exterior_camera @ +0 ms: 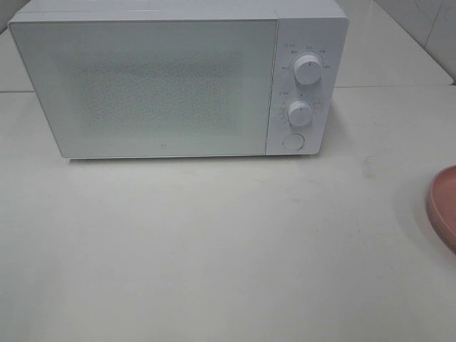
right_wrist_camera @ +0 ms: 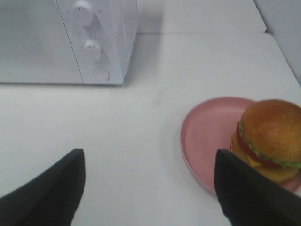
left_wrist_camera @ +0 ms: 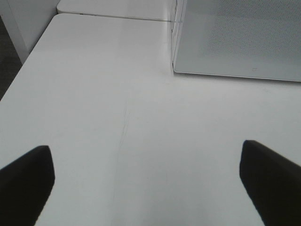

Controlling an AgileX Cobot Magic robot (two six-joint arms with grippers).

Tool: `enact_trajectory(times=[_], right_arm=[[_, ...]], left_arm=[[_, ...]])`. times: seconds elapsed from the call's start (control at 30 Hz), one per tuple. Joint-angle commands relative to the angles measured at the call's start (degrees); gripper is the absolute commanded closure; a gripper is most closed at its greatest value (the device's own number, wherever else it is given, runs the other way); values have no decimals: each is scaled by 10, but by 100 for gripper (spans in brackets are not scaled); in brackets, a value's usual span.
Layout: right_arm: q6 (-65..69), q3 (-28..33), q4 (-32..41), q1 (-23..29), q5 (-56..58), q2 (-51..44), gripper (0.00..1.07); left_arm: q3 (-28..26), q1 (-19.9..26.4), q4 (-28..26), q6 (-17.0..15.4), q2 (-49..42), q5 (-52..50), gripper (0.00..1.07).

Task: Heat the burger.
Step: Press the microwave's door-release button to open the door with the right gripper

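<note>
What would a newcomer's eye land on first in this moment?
The big white box-shaped microwave oven, door closed, fills the back of the plain white table. Off to its right, a glossy golden-bunned burger with lettuce and tomato sits on a round pink plate. The left gripper and right gripper hover open, holding nothing.

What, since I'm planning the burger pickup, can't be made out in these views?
- Burger: outside the exterior high view; clipped by the right wrist view's edge.
- Pink plate: only a sliver at the exterior high view's edge.
- Microwave interior: hidden by its shut door, every view.
- Dial markings: too small, exterior high view.
</note>
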Motion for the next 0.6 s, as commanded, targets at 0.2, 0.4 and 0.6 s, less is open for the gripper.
enact_trajectory(times=[0.2,0.4,0.6], right_arm=[[2,-11,9,-5,-101,52,32],[2,-1,9,-5,-150,84,32],[2,26,9,-5,-199,120,32]], left_arm=[[-5,1,1,-5,-8,-2,7],[-5,1,1,-5,-8,-2,7],[-5,1,1,-5,-8,-2,7]])
